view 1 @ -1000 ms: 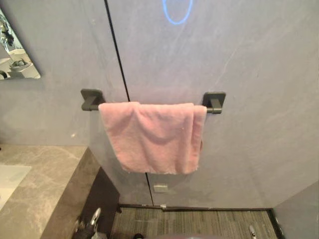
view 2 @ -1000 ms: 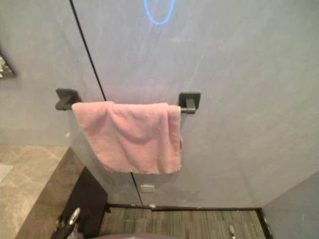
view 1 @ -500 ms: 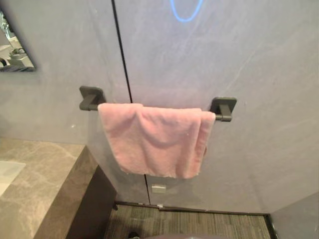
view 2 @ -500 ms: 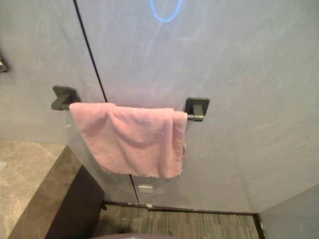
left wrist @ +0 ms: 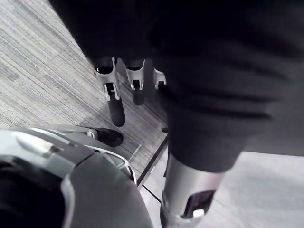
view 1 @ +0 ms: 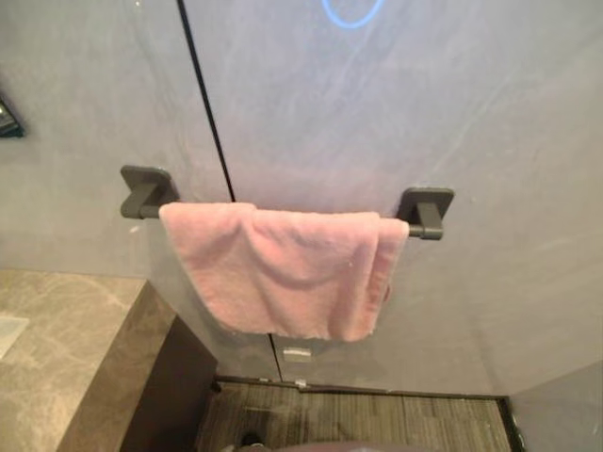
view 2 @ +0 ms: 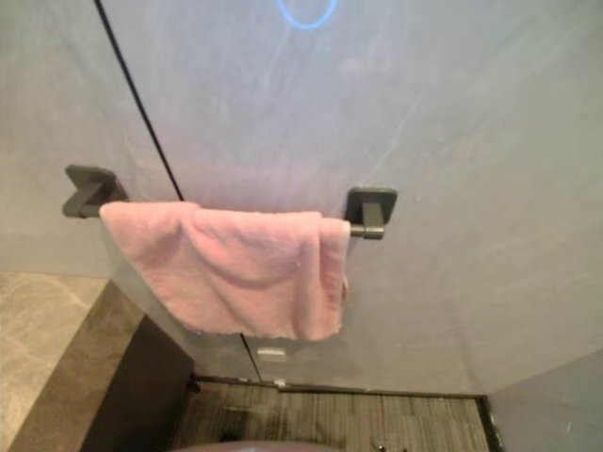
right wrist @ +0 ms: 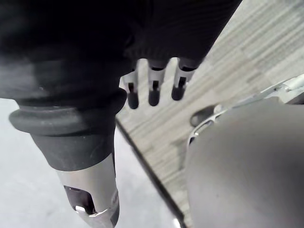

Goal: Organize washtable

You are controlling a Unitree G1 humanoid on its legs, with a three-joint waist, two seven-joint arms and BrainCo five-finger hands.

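Left eye view: towel (view 1: 283,273) draped over the bar (view 1: 415,228), its long axis along it, end to end. Both the left hand (left wrist: 115,105) and right hand (right wrist: 153,91) hang loose-fingered, empty.

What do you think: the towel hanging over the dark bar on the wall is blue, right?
Not quite. The towel hanging over the dark bar on the wall is pink, not blue. The left eye view shows it.
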